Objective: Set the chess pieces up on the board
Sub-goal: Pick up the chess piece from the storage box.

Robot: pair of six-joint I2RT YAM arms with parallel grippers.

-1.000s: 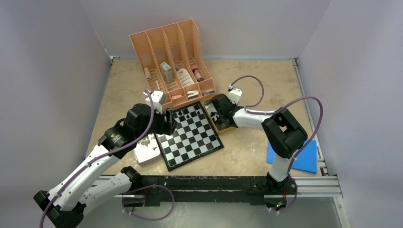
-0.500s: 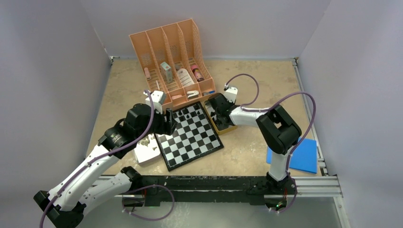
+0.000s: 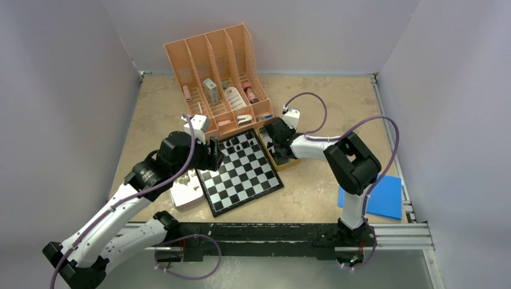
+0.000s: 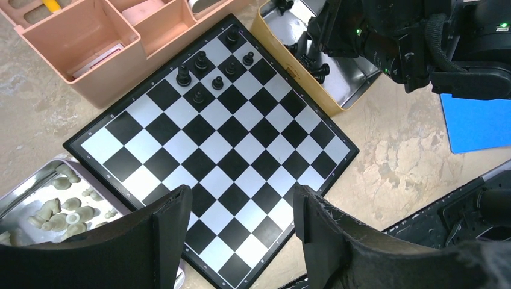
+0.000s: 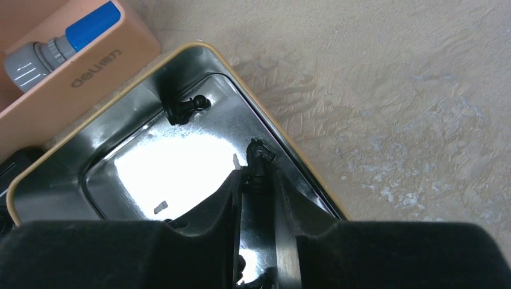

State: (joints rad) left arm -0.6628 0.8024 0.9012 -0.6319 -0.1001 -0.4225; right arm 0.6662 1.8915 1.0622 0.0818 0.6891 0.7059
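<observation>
The board point(image 3: 244, 171) lies at the table's middle, with several black chess pieces point(image 4: 211, 66) standing near its far corner. My left gripper point(image 4: 240, 198) hovers open above the board's near left side, with nothing between its fingers. Pale chess pieces point(image 4: 60, 208) lie in a metal tray at the board's left. My right gripper point(image 5: 256, 177) reaches down into the yellow-rimmed metal tray point(image 5: 163, 162) on the board's right. It is shut on the base of a black knight point(image 5: 260, 153). A black pawn point(image 5: 184, 108) lies on its side further back in that tray.
A pink compartment organizer point(image 3: 220, 72) with small bottles and boxes stands just behind the board and tray. A blue sheet point(image 3: 376, 195) lies at the right near the rail. Bare tabletop stretches beyond the tray's right rim point(image 5: 391, 120).
My right gripper has dipped a little into the tray and its fingers have narrowed onto the black knight. The left arm has not moved.
</observation>
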